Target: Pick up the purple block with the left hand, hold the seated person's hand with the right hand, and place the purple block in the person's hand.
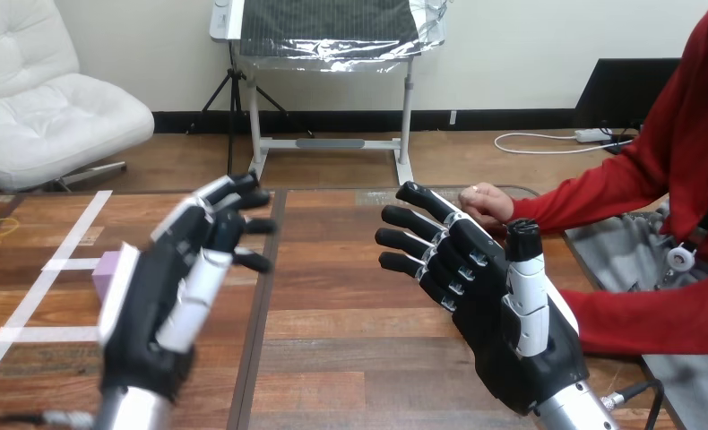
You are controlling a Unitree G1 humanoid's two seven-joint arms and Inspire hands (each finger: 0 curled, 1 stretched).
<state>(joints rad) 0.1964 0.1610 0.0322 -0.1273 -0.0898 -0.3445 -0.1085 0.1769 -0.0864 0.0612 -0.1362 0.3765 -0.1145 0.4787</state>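
A purple block (109,268) lies on the table at the left, partly hidden behind my left hand (167,296). That hand hovers palm up beside it with partly curled fingers, half open and holding nothing. My right hand (494,305) is raised over the table's right half, open, fingers stretched toward the far side. Just beyond its fingertips, the person's hand (487,201) rests closed on the far right part of the table, apart from my fingers. Their red sleeve runs off to the right.
White tape lines (59,264) mark a square area on the wooden table (332,296) around the block. The person's other forearm in a red sleeve (655,318) lies along the right edge.
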